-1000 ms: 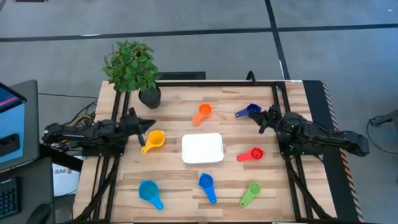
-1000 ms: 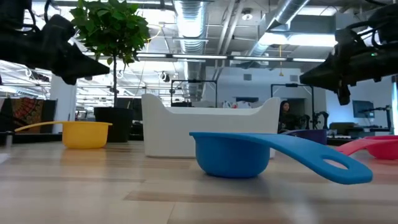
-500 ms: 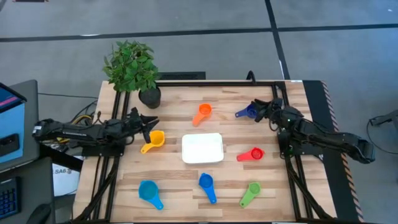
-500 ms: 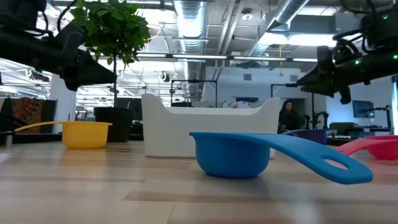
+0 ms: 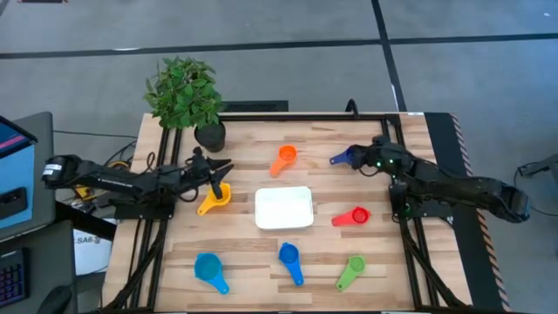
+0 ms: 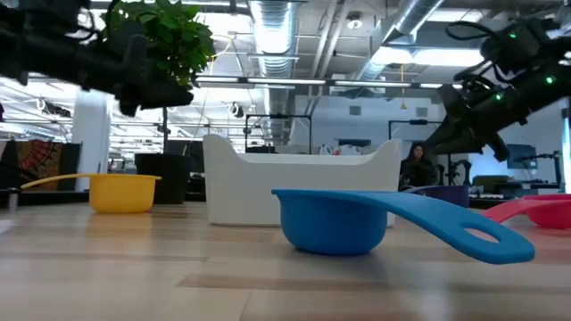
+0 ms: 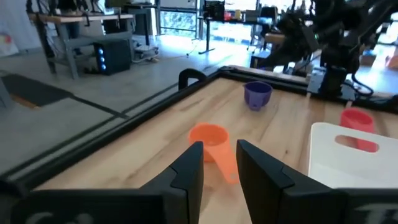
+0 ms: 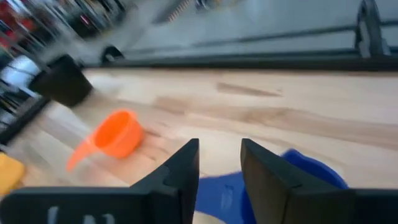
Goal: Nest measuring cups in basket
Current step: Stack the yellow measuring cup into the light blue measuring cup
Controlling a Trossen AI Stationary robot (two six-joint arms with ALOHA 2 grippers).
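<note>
Left gripper (image 5: 220,168) above the yellow cup (image 5: 215,196), left of frame centre, jaws slightly spread, empty. Right gripper (image 5: 359,160) over the dark blue cup (image 5: 349,156) at upper right, jaws parted astride its handle, seen in the right wrist view.

Basket (image 5: 284,208) at table centre, one measuring cup (image 5: 214,197) to its left, one (image 5: 354,216) to its right, two cups (image 5: 283,160) (image 5: 349,156) behind it, three cups (image 5: 209,270) (image 5: 290,261) (image 5: 350,271) in front, plant pot (image 5: 210,136) at rear left corner of table (image 5: 244,253).

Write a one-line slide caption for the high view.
Two grippers hover over yellow and dark blue cups; white basket empty.
</note>
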